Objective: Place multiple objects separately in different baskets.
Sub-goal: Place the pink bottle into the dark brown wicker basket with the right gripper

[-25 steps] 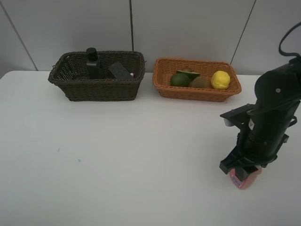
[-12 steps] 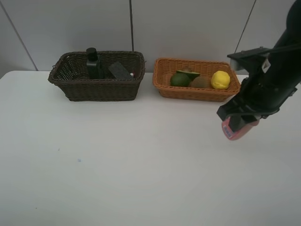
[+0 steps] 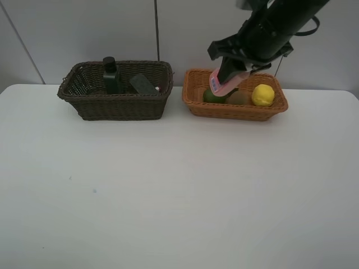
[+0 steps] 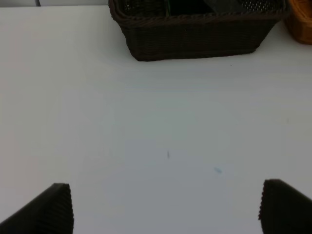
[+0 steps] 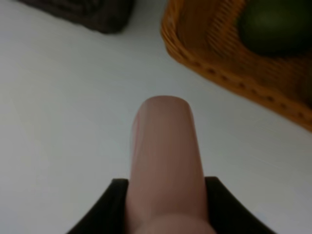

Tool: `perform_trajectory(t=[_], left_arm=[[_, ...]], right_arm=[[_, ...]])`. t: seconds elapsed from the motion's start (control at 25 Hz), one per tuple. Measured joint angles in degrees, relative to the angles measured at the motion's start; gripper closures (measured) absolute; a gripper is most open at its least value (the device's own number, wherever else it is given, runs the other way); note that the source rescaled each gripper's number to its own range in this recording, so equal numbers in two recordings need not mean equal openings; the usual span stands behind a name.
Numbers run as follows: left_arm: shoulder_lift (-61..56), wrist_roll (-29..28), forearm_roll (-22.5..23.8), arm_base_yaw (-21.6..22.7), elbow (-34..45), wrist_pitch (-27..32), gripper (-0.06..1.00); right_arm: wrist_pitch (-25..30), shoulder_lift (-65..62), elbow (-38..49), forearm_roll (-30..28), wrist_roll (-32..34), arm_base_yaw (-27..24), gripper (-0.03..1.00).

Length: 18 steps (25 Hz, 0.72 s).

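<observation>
My right gripper [image 3: 229, 77] is shut on the pink bottle [image 3: 222, 84] and holds it in the air over the left part of the orange-tan basket [image 3: 196, 105]. The right wrist view shows the pink bottle [image 5: 165, 161] between the fingers, with that basket's corner [image 5: 204, 68] beyond. That basket holds a whole green avocado [image 3: 212, 95], a halved avocado [image 3: 225, 87], a brown kiwi [image 3: 239, 98] and a yellow lemon [image 3: 262, 94]. The dark brown basket [image 3: 118, 106] holds the dark green pump bottle [image 3: 111, 76] and black eraser [image 3: 143, 84]. My left gripper [image 4: 165, 207] is open over bare table.
The white table [image 3: 168, 185] spreads in front of both baskets. A grey panelled wall stands behind them. The dark basket [image 4: 195, 29] lies ahead of the left gripper in its wrist view.
My right gripper has lifted the pink bottle off the table at the front right and carried it up, back and left to above the orange-tan basket.
</observation>
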Motion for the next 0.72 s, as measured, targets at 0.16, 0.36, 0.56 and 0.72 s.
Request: perform_trajectory(t=[0.16,0.36,0.56,0.72], left_arm=[[0.0,0.0,0.0,0.0,0.0,0.0,-0.06],[0.0,0.0,0.0,0.0,0.0,0.0,-0.06],[0.0,0.0,0.0,0.0,0.0,0.0,-0.06],[0.0,0.0,0.0,0.0,0.0,0.0,-0.06]], right_arm=[[-0.8,10.4,-12.1,6.3,-3.4,0.2,0.97],[-1.1,21.9,-27.8,7.1,-5.0,2.8,0.97],[-1.4,32.4,-40.4,7.7,-5.2,5.1,0.97],[-3.5,38.2,-44.6,7.6,-5.3,5.3,0.97]])
